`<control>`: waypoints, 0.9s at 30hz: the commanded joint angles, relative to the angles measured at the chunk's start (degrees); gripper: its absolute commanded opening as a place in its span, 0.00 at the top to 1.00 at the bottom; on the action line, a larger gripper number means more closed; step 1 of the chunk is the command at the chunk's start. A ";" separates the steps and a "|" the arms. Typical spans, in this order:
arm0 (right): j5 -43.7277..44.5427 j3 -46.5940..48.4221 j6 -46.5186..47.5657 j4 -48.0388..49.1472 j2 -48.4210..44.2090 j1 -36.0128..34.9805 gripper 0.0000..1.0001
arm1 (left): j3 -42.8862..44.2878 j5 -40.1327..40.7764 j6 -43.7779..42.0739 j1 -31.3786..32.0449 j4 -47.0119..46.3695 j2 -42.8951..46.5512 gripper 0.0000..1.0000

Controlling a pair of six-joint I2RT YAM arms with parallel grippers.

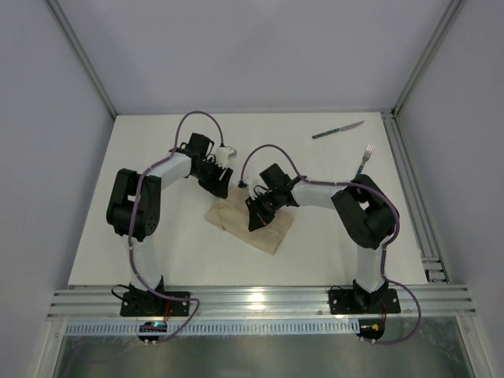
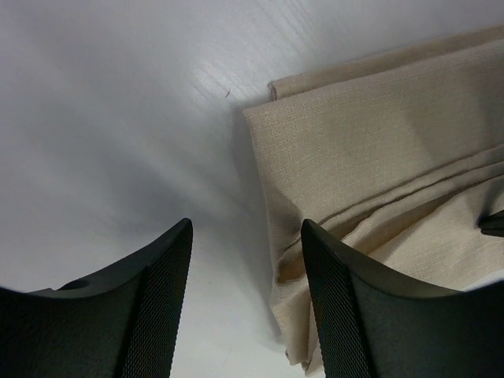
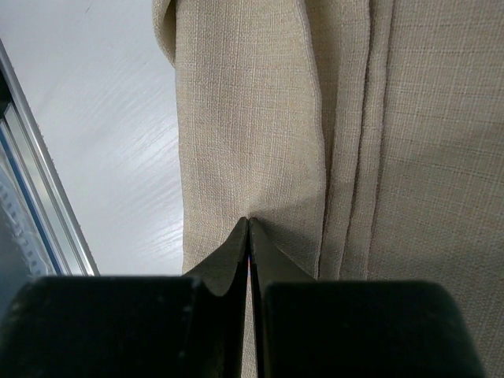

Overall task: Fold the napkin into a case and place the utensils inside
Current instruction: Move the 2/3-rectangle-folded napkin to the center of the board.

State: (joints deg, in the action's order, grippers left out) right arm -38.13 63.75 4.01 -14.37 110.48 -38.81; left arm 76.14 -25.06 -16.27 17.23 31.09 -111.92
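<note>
The beige napkin (image 1: 272,235) lies folded into a narrow oblong in the middle of the table, with layered edges running along its length (image 3: 346,118). My right gripper (image 1: 257,217) is shut, and its closed tips (image 3: 250,220) press down on top of the cloth with nothing between them. My left gripper (image 1: 224,186) hovers open over the cloth's far-left end (image 2: 378,142). One of its fingers is above bare table, the other above the cloth edge (image 2: 246,224). The knife (image 1: 337,130) and the fork (image 1: 365,160), both green-handled, lie far right near the back.
An aluminium rail (image 1: 409,181) runs along the table's right side and another (image 1: 252,299) along the front, where both arm bases stand. The front rail (image 3: 39,205) also shows at the left of the right wrist view. White walls close the back and sides.
</note>
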 commanded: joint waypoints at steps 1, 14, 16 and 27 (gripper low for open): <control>5.26 -0.47 3.81 -6.72 0.88 -0.30 0.96 | -0.11 -4.73 1.77 0.17 -3.23 2.14 0.40; 7.54 -1.52 2.58 -4.97 -1.14 -0.30 0.96 | 4.28 -1.57 3.18 2.80 -0.86 -2.25 0.58; 9.38 -1.61 2.32 -4.88 -1.92 -0.30 0.96 | 4.20 -1.22 3.09 2.80 0.19 -2.34 0.86; 12.03 -1.17 0.74 -5.49 -2.90 -0.13 0.96 | -4.49 1.06 -0.60 -1.23 3.10 3.46 1.00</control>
State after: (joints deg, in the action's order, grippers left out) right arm -31.83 63.46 4.16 -16.93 108.22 -39.20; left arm 74.30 -25.15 -14.87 18.06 30.98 -111.85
